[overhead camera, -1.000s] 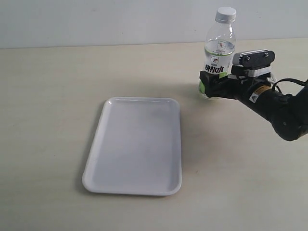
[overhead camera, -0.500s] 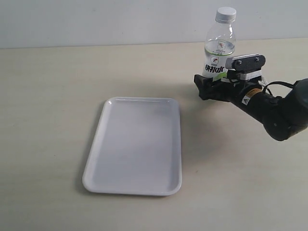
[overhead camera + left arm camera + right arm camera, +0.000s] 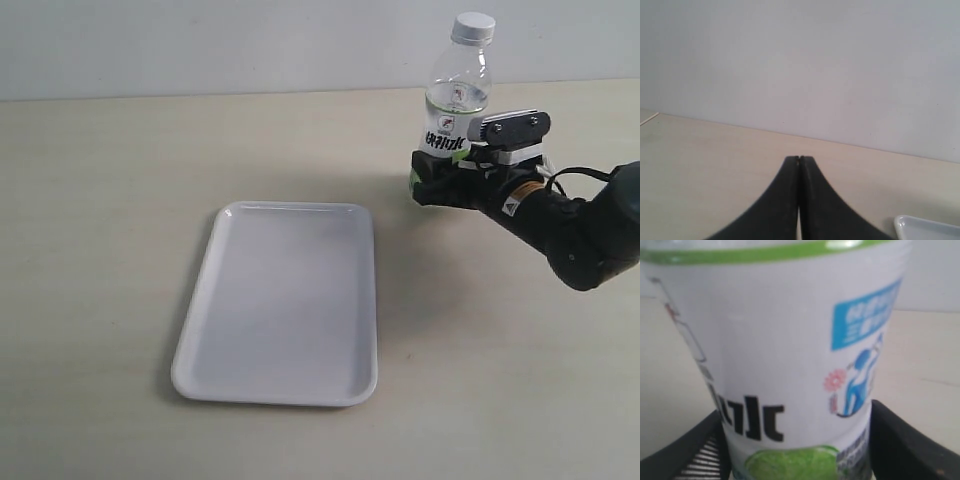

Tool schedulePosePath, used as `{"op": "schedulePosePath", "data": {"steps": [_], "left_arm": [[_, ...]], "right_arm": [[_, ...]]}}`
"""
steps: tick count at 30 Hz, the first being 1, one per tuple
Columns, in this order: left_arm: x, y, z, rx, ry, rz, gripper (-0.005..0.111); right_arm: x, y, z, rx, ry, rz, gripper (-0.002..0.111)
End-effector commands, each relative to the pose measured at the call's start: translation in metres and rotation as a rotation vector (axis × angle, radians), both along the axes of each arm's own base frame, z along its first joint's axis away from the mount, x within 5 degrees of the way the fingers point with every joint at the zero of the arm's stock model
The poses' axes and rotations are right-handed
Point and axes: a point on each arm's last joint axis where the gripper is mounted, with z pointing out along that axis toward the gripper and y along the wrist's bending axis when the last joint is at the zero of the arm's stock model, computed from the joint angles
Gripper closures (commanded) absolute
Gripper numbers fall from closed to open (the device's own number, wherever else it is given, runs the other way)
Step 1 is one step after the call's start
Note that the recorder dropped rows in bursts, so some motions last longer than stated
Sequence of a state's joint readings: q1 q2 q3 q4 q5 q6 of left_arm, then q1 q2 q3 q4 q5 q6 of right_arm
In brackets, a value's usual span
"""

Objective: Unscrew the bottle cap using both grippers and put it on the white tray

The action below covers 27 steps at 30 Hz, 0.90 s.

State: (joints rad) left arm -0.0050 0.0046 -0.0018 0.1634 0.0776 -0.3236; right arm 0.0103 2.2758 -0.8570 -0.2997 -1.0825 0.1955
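Right gripper (image 3: 440,185) clamped on the bottle (image 3: 458,110), cap on its neck, left gripper (image 3: 799,161) closed and empty

The bottle stands at the far right of the table (image 3: 120,200), well apart from the white tray (image 3: 290,300), which lies flat nearer the middle. The bottle cap (image 3: 473,26) sits on top of the bottle. The right gripper reaches in from the right and holds the bottle low down, at the lower part of its label. In the right wrist view its black fingers (image 3: 900,440) press against the label on both sides. The left gripper shows only in its own wrist view: its jaws meet tip to tip above the table, with one corner of the tray close by
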Motion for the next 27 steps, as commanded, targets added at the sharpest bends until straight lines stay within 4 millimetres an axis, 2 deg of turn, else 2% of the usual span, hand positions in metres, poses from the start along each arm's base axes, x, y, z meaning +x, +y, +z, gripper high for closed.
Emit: {"op": "schedulePosePath", "data": {"steps": [1, 4, 11, 16, 27], "left_arm": [[0.000, 0.000, 0.000, 0.005, -0.005, 0.003, 0.107], [0.000, 0.000, 0.000, 0.005, -0.005, 0.003, 0.107], [0.000, 0.000, 0.000, 0.005, -0.005, 0.003, 0.107], [0.000, 0.000, 0.000, 0.005, -0.005, 0.003, 0.107], [0.000, 0.000, 0.000, 0.005, -0.005, 0.003, 0.107]], "right_arm": [[-0.006, 0.005, 0.011, -0.046, 0.011, 0.062, 0.108], [-0.012, 0.002, 0.023, -0.039, -0.002, 0.035, 0.108], [-0.032, 0.000, 0.029, -0.054, -0.107, 0.015, 0.108], [-0.032, -0.001, 0.029, -0.125, -0.125, 0.016, 0.108], [-0.030, -0.001, 0.028, -0.149, -0.130, 0.019, 0.108]]}}
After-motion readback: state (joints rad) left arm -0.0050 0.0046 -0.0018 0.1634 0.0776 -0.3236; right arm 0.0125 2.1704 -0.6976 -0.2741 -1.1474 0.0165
